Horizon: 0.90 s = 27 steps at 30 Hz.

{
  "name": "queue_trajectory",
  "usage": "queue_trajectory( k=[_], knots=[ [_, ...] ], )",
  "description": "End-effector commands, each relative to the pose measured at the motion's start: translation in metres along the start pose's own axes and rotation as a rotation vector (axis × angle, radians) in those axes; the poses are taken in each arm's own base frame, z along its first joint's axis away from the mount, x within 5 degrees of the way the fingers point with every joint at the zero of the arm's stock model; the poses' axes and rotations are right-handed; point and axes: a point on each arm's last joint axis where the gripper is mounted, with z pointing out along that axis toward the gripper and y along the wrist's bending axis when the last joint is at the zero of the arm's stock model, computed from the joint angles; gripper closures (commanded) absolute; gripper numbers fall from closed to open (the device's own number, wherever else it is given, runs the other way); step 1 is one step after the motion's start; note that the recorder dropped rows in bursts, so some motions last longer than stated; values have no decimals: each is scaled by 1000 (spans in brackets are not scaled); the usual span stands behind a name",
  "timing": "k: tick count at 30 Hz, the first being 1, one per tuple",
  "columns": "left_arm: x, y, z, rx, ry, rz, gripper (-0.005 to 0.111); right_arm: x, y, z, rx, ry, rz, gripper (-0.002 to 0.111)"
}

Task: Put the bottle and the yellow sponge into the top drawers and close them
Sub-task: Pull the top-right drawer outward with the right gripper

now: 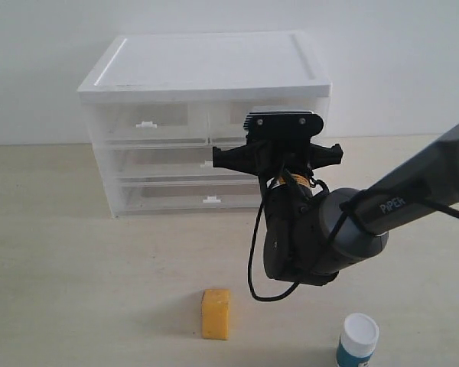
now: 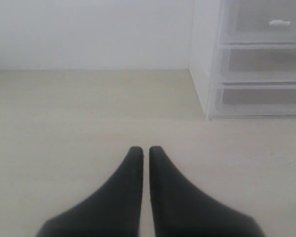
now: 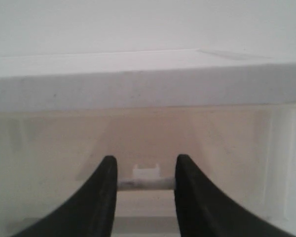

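The yellow sponge [image 1: 216, 313] stands on the table near the front, and the bottle [image 1: 358, 340] with its white cap sits at the front right. Both are apart from the grippers. My right gripper [image 3: 144, 163] is closed on the white tab handle [image 3: 146, 170] of the right top drawer [image 3: 138, 133], which looks closed. In the exterior view my right arm [image 1: 306, 229] covers that drawer's front. The left top drawer [image 1: 149, 122] is closed. My left gripper [image 2: 145, 149] is shut and empty, well above bare table, left of the cabinet.
The white-topped cabinet [image 1: 206, 65] stands at the back against a white wall. Two full-width clear drawers [image 1: 168, 195] lie below the top pair, both closed. The left wrist view shows the cabinet's side wall [image 2: 203, 74].
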Motion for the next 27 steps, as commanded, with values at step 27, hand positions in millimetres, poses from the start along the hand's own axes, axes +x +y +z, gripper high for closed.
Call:
queue_trajectory(
  k=[27],
  knots=[
    [1, 0, 0, -4, 0, 1, 103, -25, -7, -89, 24, 144, -26, 107]
  ],
)
